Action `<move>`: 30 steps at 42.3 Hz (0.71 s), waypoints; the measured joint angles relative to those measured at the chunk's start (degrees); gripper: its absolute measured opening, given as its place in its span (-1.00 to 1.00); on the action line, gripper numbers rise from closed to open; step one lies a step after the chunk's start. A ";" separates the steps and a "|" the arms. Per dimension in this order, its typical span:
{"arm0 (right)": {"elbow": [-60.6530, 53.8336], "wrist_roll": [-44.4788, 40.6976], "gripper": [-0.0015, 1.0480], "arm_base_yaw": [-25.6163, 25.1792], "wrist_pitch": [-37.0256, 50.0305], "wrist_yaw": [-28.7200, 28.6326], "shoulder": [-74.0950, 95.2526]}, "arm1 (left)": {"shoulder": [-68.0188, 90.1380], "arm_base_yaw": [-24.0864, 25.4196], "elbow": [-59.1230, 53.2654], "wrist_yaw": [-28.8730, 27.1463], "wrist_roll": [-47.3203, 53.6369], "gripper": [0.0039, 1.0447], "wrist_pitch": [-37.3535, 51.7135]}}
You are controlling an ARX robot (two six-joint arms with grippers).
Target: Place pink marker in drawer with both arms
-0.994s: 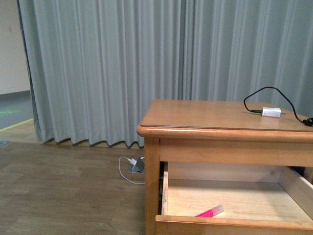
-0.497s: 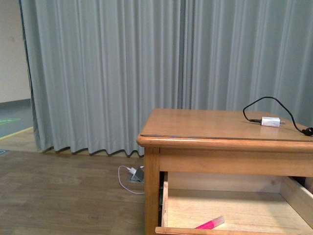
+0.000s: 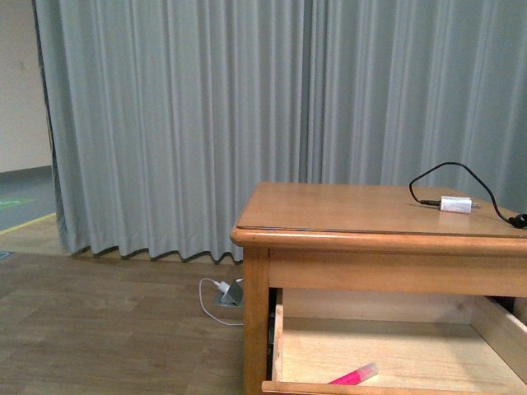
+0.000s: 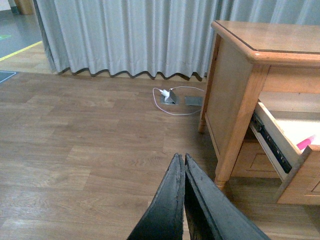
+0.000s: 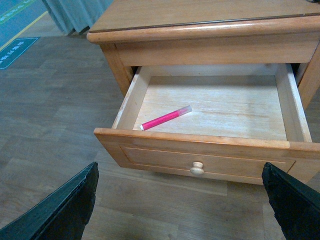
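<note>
The pink marker (image 5: 165,118) lies flat on the pale floor of the open drawer (image 5: 200,155), near its front left part; it also shows in the front view (image 3: 354,375) and as a pink tip in the left wrist view (image 4: 306,142). The drawer (image 3: 395,387) of the wooden nightstand (image 3: 379,218) stands pulled out. My right gripper (image 5: 182,200) is open and empty, set back in front of the drawer's round knob (image 5: 197,168). My left gripper (image 4: 181,165) is shut and empty, over the floor left of the nightstand (image 4: 235,90). Neither arm shows in the front view.
A small white adapter (image 3: 455,204) with a black cable lies on the nightstand top. A floor socket with a white plug and cable (image 3: 224,290) sits by the grey curtain (image 3: 206,123); it also shows in the left wrist view (image 4: 169,96). Wood flooring (image 4: 75,135) spreads to the left.
The front view has tilted up a little over the last second, so the nightstand and drawer sit lower in the picture. The marker has not moved in the drawer.
</note>
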 joint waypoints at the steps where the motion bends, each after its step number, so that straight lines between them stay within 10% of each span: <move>1: 0.00 0.00 0.84 0.00 0.00 0.00 0.00 | -0.31 0.00 -0.11 0.00 0.00 -0.93 -0.20; 30: -0.33 -0.37 0.84 0.72 0.76 2.62 -0.04 | -15.28 -0.02 -2.19 -0.02 0.02 -0.75 -11.96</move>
